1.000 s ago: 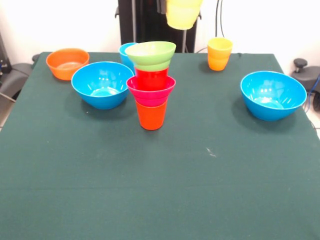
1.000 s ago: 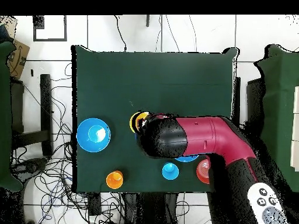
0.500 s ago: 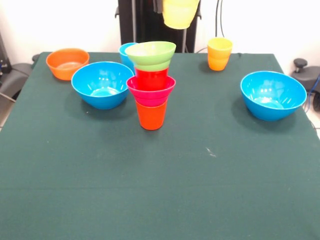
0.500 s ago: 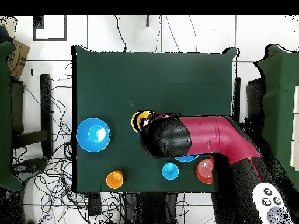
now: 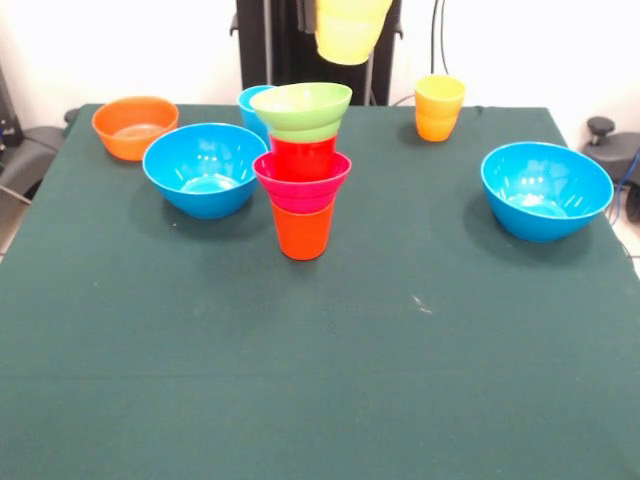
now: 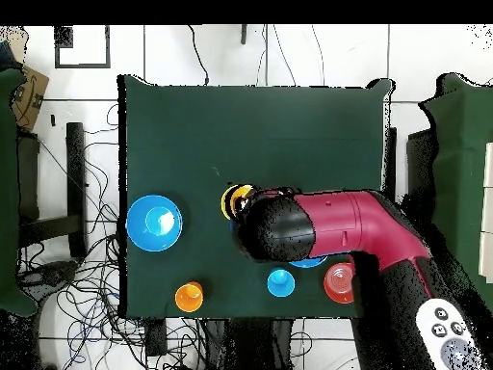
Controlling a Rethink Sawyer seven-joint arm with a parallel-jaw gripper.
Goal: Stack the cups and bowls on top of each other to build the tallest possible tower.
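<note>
The tower stands mid-table: an orange cup (image 5: 303, 229), a pink-red bowl (image 5: 302, 180), a red cup (image 5: 303, 156) and a lime-green bowl (image 5: 301, 106) on top. A pale yellow cup (image 5: 346, 32) hangs high at the top edge, above and slightly right of the tower, with my gripper (image 5: 350, 6) shut on it. From overhead my arm (image 6: 332, 224) covers the tower and only the yellow cup's rim (image 6: 234, 200) peeks out.
Blue bowls sit left (image 5: 205, 168) and right (image 5: 545, 188) of the tower. An orange bowl (image 5: 134, 125) is at the far left, a light blue cup (image 5: 250, 103) behind the tower, a yellow-orange cup (image 5: 439, 107) at the far right.
The pale yellow cup has moved left in the front view, closer to directly above the tower. The tower and other pieces are unmoved.
</note>
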